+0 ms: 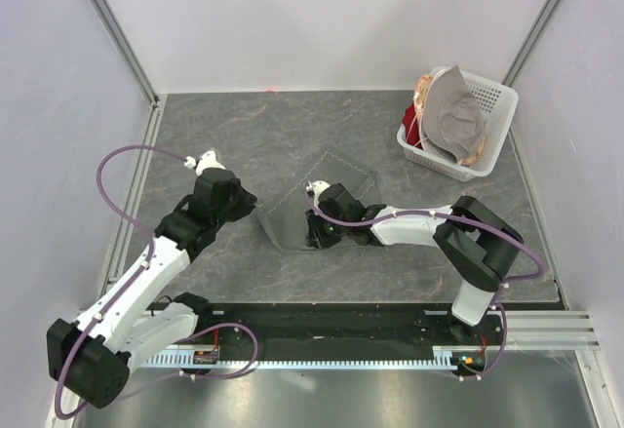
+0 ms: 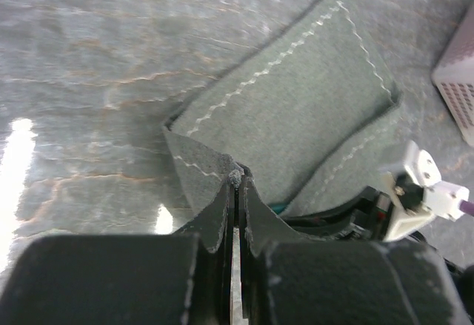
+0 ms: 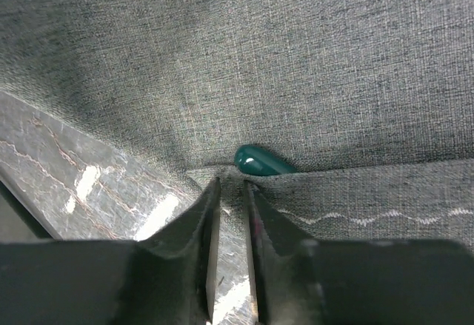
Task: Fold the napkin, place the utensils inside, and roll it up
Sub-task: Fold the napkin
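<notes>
The napkin (image 1: 331, 189) lies folded in the middle of the table (image 1: 244, 136), one layer over another, stitched hem showing. The left gripper (image 2: 235, 181) has its jaws shut tight on the napkin's near left corner and holds it lifted off the table. The right gripper (image 3: 230, 186) has its jaws nearly closed, pinching the hemmed edge. Just beyond them the spoon (image 3: 259, 161) shows only its teal handle tip, peeking out between the layers.

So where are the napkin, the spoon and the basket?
napkin (image 2: 296, 110): left wrist view, middle of the folded top layer.
spoon (image 3: 259, 161): right wrist view, teal handle tip poking from the fold.
basket (image 1: 497, 97): top view, white far wall.
</notes>
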Tool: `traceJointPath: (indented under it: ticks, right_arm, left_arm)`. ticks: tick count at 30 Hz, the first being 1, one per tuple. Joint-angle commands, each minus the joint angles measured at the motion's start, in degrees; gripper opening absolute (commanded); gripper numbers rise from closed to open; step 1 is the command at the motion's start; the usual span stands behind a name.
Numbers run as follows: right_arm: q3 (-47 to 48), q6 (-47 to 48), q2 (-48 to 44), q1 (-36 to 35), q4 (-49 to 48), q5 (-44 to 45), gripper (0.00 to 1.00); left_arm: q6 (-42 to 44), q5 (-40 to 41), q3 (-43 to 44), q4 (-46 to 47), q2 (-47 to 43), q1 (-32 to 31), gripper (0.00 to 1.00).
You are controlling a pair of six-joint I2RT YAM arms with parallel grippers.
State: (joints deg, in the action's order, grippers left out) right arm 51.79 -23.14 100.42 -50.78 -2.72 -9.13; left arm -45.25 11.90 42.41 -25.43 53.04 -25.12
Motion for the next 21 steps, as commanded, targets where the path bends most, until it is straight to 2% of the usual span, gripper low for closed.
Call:
traceJointPath:
  ticks: [1, 2, 5, 9, 10, 13, 18, 21]
  right_arm:
    - [2.08, 0.64, -2.33, -0.19, 0.08, 1.13, 0.30]
    - [2.43, 0.64, -3.12, -0.19, 0.35, 1.21, 0.33]
    - [3.23, 0.55, -6.63, -0.10, 1.84, 2.79, 0.50]
    - [3.49, -2.17, -14.43, 0.33, 9.12, 17.26, 0.58]
    - [2.80, -2.79, -16.20, 0.51, 11.75, 24.17, 0.59]
    - [-0.71, -4.81, -23.67, 2.70, 14.23, 31.08, 0.68]
    - [-7.13, -6.57, -31.85, 14.28, 14.76, 27.59, 0.71]
    - [-9.69, -7.36, -33.62, 18.52, 14.94, 24.60, 0.71]
  left_arm:
    - [2.10, 1.28, 3.55, 4.85, 1.54, -3.17, 0.02]
    - [2.27, 1.28, 3.73, 5.39, 2.24, -3.61, 0.02]
    - [3.06, 1.11, 4.34, 8.20, 4.26, -5.81, 0.02]
    - [5.00, 0.23, 5.22, 12.59, 7.42, -8.80, 0.02]
    - [5.44, -0.29, 5.66, 13.38, 8.39, -9.85, 0.02]
    - [7.19, -0.48, 7.24, 16.37, 11.99, -12.39, 0.02]
    - [10.18, -1.88, 10.40, 22.69, 18.14, -16.44, 0.02]
    - [12.64, -3.28, 13.04, 25.07, 23.68, -19.08, 0.02]
